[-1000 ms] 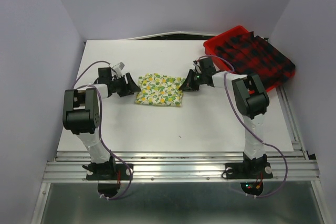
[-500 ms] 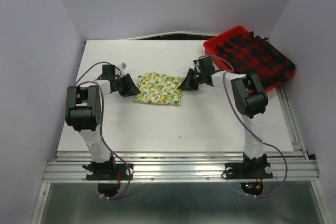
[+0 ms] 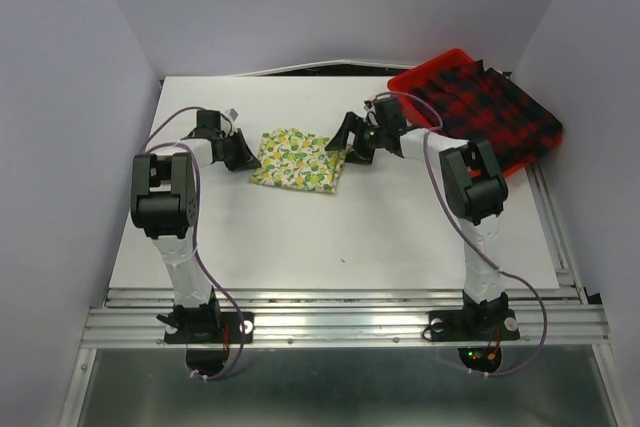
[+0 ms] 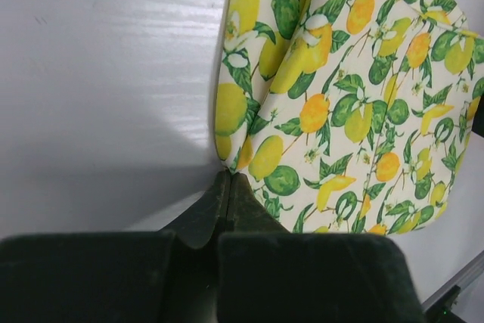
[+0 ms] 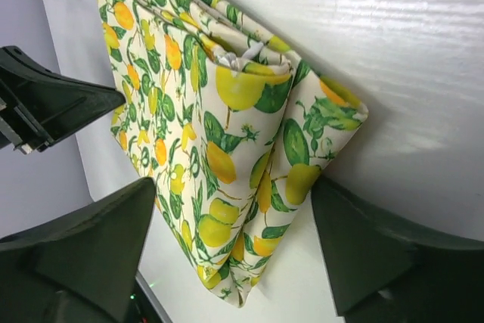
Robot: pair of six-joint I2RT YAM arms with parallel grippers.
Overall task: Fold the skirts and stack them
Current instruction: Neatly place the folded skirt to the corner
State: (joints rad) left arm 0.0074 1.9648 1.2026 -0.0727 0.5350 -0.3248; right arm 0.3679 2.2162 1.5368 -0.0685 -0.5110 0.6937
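**Folded lemon skirt [image 3: 293, 160], centre of the white surface [image 3: 350, 237].** The skirt lay in a compact rectangle, slightly askew, with its layered fold facing the right arm. Your left claw [image 4: 229, 183] was closed, fingertips meeting at the skirt's left edge; whether any cloth was caught between them could not be told. Your right claw [image 5: 231, 194] stood wide open, one finger either side of the skirt's right corner. The plaid skirt [image 3: 495, 112] lay well apart, draped over the red tray [image 3: 425, 69] at the far right.
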